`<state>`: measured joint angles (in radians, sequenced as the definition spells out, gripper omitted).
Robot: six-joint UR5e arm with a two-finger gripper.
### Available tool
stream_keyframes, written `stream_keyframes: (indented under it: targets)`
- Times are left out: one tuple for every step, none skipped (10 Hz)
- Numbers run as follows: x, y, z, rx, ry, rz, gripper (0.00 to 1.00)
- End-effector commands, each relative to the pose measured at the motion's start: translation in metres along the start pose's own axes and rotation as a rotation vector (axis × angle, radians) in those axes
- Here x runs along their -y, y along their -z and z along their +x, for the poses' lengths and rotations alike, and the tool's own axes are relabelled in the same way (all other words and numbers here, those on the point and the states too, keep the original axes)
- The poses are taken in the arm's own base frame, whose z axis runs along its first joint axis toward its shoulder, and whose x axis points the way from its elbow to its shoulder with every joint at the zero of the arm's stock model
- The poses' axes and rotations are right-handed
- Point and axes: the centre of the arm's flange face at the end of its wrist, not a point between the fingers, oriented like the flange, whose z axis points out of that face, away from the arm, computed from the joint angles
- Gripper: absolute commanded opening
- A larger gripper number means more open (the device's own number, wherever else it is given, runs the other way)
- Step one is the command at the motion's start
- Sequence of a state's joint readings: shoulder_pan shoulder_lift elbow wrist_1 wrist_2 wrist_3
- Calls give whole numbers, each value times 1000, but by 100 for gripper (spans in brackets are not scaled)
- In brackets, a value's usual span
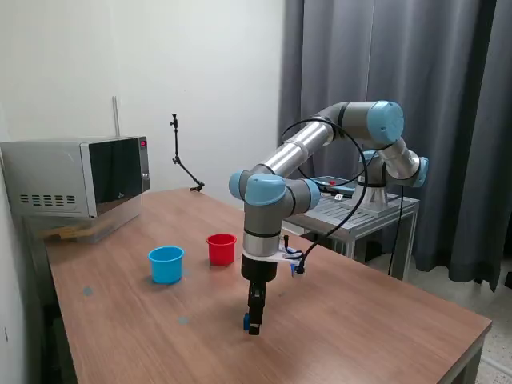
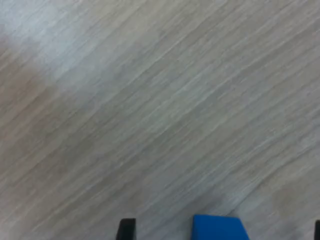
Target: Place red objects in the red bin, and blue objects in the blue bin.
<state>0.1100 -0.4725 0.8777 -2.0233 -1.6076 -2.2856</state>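
Observation:
My gripper (image 1: 254,324) points straight down and is low over the wooden table (image 1: 376,320). One dark blue cube (image 1: 247,321) shows at its fingertips. In the wrist view the blue cube (image 2: 220,228) lies on the wood between the two fingers of the gripper (image 2: 222,231), which stand wide apart and do not touch it. The red cup (image 1: 222,248) and the light blue cup (image 1: 166,264) stand upright side by side, farther back toward the exterior view's left. The red cubes and the second blue cube are out of view.
A microwave (image 1: 80,176) stands at the table's back on the exterior view's left. A thin black stand (image 1: 182,164) rises near the wall. A small grey side table (image 1: 364,210) carries the arm's base at the right. The table's near edge (image 1: 472,340) is at the right.

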Motion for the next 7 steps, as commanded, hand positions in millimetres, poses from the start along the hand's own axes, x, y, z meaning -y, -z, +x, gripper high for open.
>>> stream_keyframes:
  targets:
    - [0, 1, 1, -1, 0, -1, 100]
    - [0, 1, 1, -1, 0, -1, 100]
    - [0, 1, 0, 0, 0, 0, 100]
    - [0, 1, 0, 0, 0, 0, 0]
    - [0, 1, 1, -1, -1, -1, 0]
    - [0, 1, 0, 0, -1, 0, 0]
    - [0, 1, 1, -1, -3, -1, 0]
